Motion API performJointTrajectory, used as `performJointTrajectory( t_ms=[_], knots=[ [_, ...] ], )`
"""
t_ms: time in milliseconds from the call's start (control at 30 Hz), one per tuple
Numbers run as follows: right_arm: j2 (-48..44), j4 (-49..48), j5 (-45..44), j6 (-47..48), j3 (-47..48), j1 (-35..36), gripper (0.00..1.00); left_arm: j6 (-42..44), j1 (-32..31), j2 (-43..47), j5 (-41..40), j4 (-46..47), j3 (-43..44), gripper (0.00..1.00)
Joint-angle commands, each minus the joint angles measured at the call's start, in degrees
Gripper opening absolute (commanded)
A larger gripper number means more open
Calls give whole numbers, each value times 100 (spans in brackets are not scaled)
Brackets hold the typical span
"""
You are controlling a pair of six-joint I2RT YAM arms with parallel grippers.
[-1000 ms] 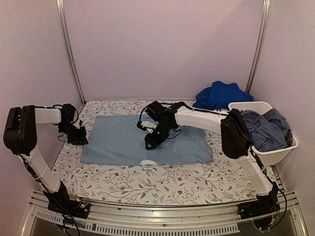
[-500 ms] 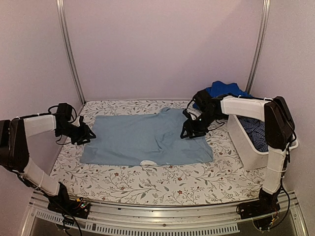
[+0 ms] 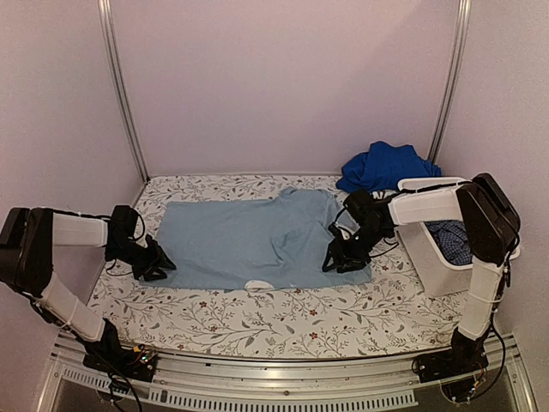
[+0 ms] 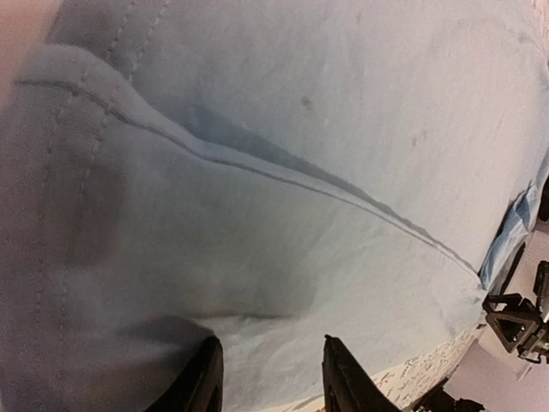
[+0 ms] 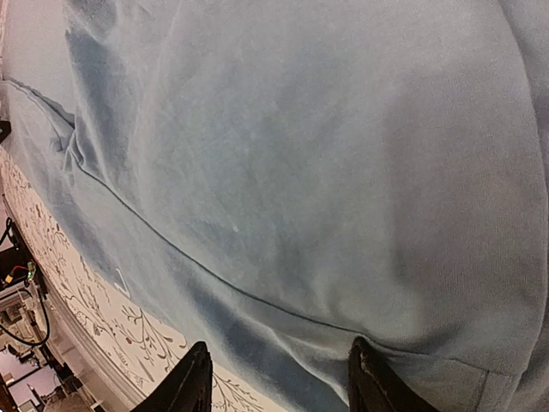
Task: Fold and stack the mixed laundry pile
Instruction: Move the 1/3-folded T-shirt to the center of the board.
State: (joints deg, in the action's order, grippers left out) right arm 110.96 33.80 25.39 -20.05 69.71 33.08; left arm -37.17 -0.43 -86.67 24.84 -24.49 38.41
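A large pale blue garment [image 3: 249,240] lies spread flat on the patterned table cover. My left gripper [image 3: 159,266] is open at the garment's near left corner, its fingers over the cloth [image 4: 283,283]. My right gripper [image 3: 336,259] is open at the garment's near right corner, its fingers straddling the hem [image 5: 283,318]. A royal blue garment [image 3: 383,166] is bunched at the back right. A dark blue small-check garment [image 3: 450,236] lies in the white tub [image 3: 446,266]. The black-and-white plaid garment is not in view.
The white tub stands at the right edge of the table, right next to my right arm. Purple walls with metal rails close the back and sides. The table cover [image 3: 283,322] shows bare along the front.
My right gripper has swung from the garment's middle out to the right and come down at the near right corner. My left gripper has moved forward to the near left corner.
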Motion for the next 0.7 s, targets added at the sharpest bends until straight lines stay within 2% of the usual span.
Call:
performJointTrajectory(
  t_ms=[0,133,300,467,667],
  knots=[
    [-95,287,-246,-305,-797,32,53,-482,-184,231,-504,-655,-425,39],
    [-528,323,-145,-520,-1272,40,53,-888,-247,543,-578,-1127,-504,38],
    [-1082,320,128,-835,-1839,81,53,-1491,-247,1350,-280,-1353,-1083,36],
    [-1562,213,497,-1287,-2377,509,54,-1850,-247,2126,-198,-1632,-1509,36],
    [-2041,-73,862,-1963,-2788,978,54,-1595,-247,2646,-54,-1729,-1419,37]
  ],
)
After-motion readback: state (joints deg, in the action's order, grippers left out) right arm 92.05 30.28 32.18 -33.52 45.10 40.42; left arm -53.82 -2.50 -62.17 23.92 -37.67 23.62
